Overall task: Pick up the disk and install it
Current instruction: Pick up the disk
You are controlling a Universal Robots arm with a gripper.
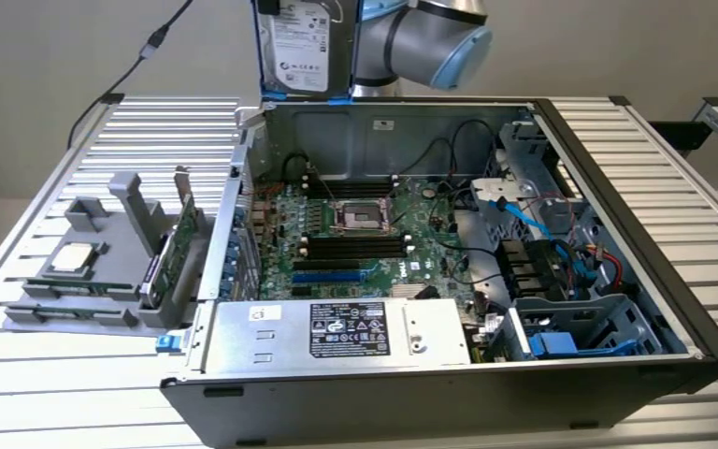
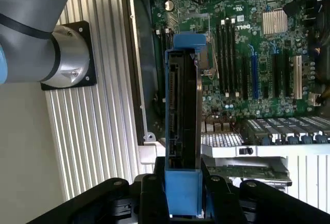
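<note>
— While the disk [image 1: 299, 45] hangs on edge above the far wall of the computer case [image 1: 696, 348], what worries you?

— The grip. The gripper [image 2: 183, 189] is clamped on just one short end of the blue carrier, so the whole length of the drive sticks out past the fingers [image 2: 150, 185]. A bump could swing it in the clamp or work it loose.

— A bump on what?

— The case wall right below it, to start. Then the motherboard [image 1: 359, 234] lies open underneath, slots and socket bare. A dropped drive lands straight on that.

— Where does it go, do you reckon?

— My guess is the grey cage [image 1: 590, 318] at the near corner, on the exterior view's right. Those blue cables [image 1: 519, 210] loop just beside it, and I think the carrier could snag or pinch one.

— Anything else?

— A tilted carrier would likely jam at the cage mouth rather than slide home.
</note>
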